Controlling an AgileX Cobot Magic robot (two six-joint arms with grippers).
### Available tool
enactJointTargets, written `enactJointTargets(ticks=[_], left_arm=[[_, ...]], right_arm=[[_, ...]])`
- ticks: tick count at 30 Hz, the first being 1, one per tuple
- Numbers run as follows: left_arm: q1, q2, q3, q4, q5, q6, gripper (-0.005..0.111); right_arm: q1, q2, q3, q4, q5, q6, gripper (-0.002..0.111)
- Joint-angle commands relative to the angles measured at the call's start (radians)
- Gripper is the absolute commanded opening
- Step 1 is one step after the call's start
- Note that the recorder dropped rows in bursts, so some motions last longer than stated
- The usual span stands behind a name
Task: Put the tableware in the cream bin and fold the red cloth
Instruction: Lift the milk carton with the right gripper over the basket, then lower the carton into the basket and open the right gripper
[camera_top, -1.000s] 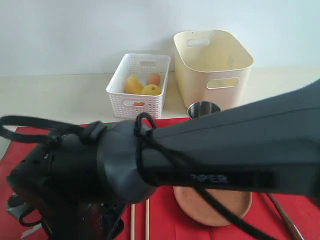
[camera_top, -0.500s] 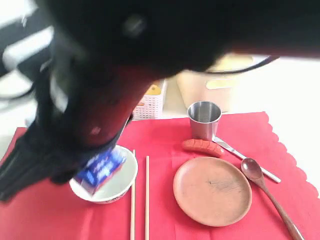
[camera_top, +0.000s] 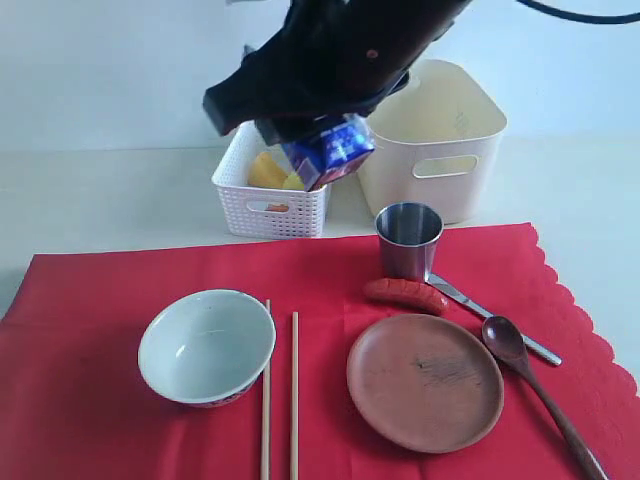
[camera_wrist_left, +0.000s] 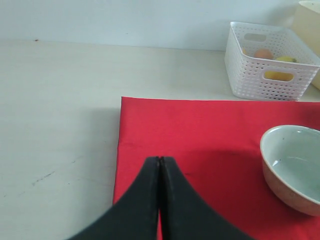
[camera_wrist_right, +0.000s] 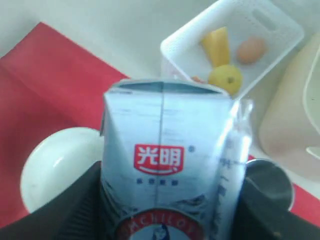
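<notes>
A: Grippers first. What do we log for the left gripper?

B: We log it clenched. Its two dark fingers are pressed flat together with nothing between them. It hangs over the left end of the red cloth, near the edge.

A: And the right gripper?

B: We see it grasping a blue-and-white milk carton, one finger on each side. In the exterior view the carton is up in the air, overlapping the white lattice basket and the left wall of the cream bin.

A: Tableware positions?

B: We count all six pieces on the cloth.
- The pale green bowl sits at the left.
- The chopsticks lie parallel just right of it, slightly apart from each other.
- The brown plate is right of the chopsticks.
- The steel cup stands upright behind the plate.
- The knife runs from beside the cup toward the right.
- The wooden spoon lies right of the plate, its bowl end against the knife.

A sausage lies between cup and plate.

A: Cloth?

B: We record it spread flat, with the scalloped edge at the right.
</notes>
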Motion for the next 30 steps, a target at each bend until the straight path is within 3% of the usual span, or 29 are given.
enactJointTargets(ticks=[1, 6, 13, 20, 30], left_arm=[[0.001, -0.005, -0.004, -0.007, -0.012, -0.004, 0.000], [0.001, -0.005, -0.004, -0.007, -0.012, -0.004, 0.000], [0.001, -0.005, -0.004, -0.007, -0.012, -0.004, 0.000], [0.001, -0.005, -0.004, -0.007, -0.012, -0.004, 0.000], [0.001, -0.005, -0.004, -0.007, -0.012, -0.004, 0.000]], right_arm=[[-0.101, 0.007, -0.007, -0.015, -0.107, -0.019, 0.000], [-0.173, 0.084, -0.007, 0.008, -0.258, -0.019, 0.000], [-0.198, 0.242, -0.023, 0.097, -0.542, -0.096, 0.000], [-0.200, 0.448, -0.203, 0.089, -0.583, -0.207, 0.000], [-0.233, 0.667, -0.369, 0.087, -0.710, -0.184, 0.000]])
